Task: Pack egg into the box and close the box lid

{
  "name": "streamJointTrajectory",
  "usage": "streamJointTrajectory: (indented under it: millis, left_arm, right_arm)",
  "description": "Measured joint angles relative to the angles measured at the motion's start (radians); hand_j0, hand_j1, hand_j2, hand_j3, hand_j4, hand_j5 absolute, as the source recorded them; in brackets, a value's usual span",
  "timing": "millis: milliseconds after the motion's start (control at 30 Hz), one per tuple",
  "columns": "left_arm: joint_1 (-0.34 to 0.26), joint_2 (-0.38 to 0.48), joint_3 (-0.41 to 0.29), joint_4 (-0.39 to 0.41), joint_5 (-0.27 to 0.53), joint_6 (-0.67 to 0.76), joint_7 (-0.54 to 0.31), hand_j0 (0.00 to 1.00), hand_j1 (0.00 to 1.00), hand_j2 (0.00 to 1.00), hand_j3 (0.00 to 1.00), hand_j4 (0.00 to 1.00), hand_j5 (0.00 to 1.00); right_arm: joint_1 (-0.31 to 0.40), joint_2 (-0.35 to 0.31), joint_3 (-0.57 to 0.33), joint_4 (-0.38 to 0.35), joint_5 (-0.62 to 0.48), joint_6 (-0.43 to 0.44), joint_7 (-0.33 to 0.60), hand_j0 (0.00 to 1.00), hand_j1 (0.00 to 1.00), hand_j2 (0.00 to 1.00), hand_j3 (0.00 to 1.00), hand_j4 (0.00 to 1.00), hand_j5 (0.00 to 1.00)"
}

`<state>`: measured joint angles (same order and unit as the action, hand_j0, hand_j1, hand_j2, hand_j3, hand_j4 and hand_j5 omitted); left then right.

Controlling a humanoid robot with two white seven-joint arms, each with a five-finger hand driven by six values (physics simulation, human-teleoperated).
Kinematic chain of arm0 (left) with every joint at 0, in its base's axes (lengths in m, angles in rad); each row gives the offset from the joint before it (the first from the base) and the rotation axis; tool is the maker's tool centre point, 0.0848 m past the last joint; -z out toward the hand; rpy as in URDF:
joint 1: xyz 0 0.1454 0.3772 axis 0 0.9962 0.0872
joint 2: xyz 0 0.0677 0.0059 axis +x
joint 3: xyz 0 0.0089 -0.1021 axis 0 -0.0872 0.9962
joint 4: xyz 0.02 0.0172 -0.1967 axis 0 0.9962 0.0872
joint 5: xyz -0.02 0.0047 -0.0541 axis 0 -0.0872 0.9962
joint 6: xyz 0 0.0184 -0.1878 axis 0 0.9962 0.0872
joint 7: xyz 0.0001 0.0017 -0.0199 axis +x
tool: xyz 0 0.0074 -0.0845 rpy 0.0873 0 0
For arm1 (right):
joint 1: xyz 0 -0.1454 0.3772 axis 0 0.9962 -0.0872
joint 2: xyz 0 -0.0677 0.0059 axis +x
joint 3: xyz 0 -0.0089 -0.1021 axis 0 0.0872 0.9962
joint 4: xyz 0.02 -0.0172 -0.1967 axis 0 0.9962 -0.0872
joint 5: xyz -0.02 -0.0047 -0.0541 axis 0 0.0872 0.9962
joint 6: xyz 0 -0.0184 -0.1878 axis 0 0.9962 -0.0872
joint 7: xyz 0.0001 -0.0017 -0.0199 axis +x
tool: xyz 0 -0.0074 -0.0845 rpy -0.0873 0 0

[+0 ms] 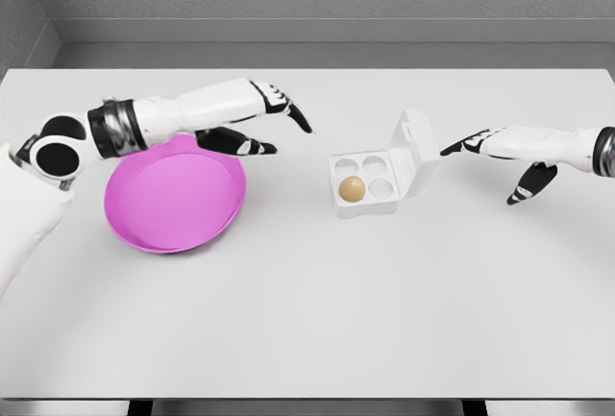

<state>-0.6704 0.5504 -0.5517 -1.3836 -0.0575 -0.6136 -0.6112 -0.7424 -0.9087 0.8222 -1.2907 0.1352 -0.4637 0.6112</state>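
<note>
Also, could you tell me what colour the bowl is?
The bowl is bright pink-magenta, seen in the head view.

White box on the table, right of centre. Four round wells in the tray. Lid open, hinged on the right side, standing tilted up and away from the tray. One tan egg sits in the near-left well; the other three wells hold nothing.
</note>
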Motion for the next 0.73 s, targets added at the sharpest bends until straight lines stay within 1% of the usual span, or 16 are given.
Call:
streamJointTrajectory:
  millis: [33,100,133,200,233,267,333,500,567,633,733]
  left_arm:
    - [0.005,0.061,-0.006,-0.01,0.043,0.0,0.0,1.0,1.0,1.0,1.0,1.0,1.0]
    - [0.014,0.155,-0.015,-0.022,0.104,0.0,0.0,1.0,1.0,1.0,1.0,1.0,1.0]
    - [0.035,0.189,-0.017,-0.025,0.122,0.0,0.0,1.0,1.0,1.0,1.0,1.0,1.0]
    - [0.048,0.252,-0.02,-0.026,0.144,0.0,0.0,1.0,1.0,1.0,1.0,1.0,1.0]
    - [0.068,0.276,-0.021,-0.026,0.15,0.0,0.0,1.0,1.0,1.0,1.0,1.0,1.0]
    - [0.071,0.293,-0.022,-0.026,0.153,0.0,0.0,1.0,1.0,1.0,1.0,1.0,1.0]
    - [0.069,0.315,-0.021,-0.025,0.158,0.0,0.0,1.0,1.0,1.0,1.0,1.0,1.0]
    - [0.069,0.332,-0.019,-0.017,0.16,0.0,0.0,1.0,1.0,1.0,1.0,1.0,1.0]
    - [0.069,0.333,-0.02,-0.015,0.159,0.0,0.0,1.0,1.0,1.0,1.0,1.0,1.0]
    - [0.067,0.333,-0.021,-0.013,0.158,0.0,0.0,1.0,1.0,1.0,1.0,1.0,1.0]
    - [0.066,0.333,-0.021,-0.006,0.157,0.0,0.0,1.0,1.0,1.0,1.0,1.0,1.0]
  right_arm:
    - [0.0,0.0,0.0,-0.001,0.0,0.0,0.0,1.0,1.0,1.0,1.0,1.0,1.0]
    - [-0.002,0.0,-0.001,-0.009,0.0,0.0,0.0,1.0,1.0,1.0,1.0,1.0,1.0]
    - [-0.002,0.0,-0.002,-0.015,0.001,-0.001,0.0,1.0,1.0,1.0,1.0,1.0,1.0]
    - [-0.005,0.0,-0.003,-0.039,0.001,-0.002,0.0,1.0,1.0,1.0,1.0,1.0,1.0]
    - [-0.009,0.0,-0.003,-0.048,0.001,-0.002,0.0,1.0,1.0,1.0,1.0,1.0,1.0]
    - [-0.011,0.0,-0.004,-0.055,0.001,-0.002,0.0,1.0,1.0,1.0,1.0,1.0,1.0]
    - [-0.014,0.0,-0.005,-0.074,0.002,-0.003,0.0,1.0,1.0,1.0,1.0,1.0,1.0]
    - [0.002,0.012,-0.003,-0.184,0.001,-0.003,-0.001,1.0,1.0,1.0,1.0,1.0,1.0]
    - [0.003,0.019,-0.002,-0.217,0.0,-0.027,0.0,1.0,1.0,1.0,1.0,1.0,1.0]
    - [0.028,0.016,-0.033,-0.216,0.0,-0.048,0.0,1.0,1.0,1.0,1.0,1.0,1.0]
    - [0.048,0.013,-0.117,-0.149,0.0,-0.062,0.0,1.0,1.0,1.0,1.0,1.0,1.0]
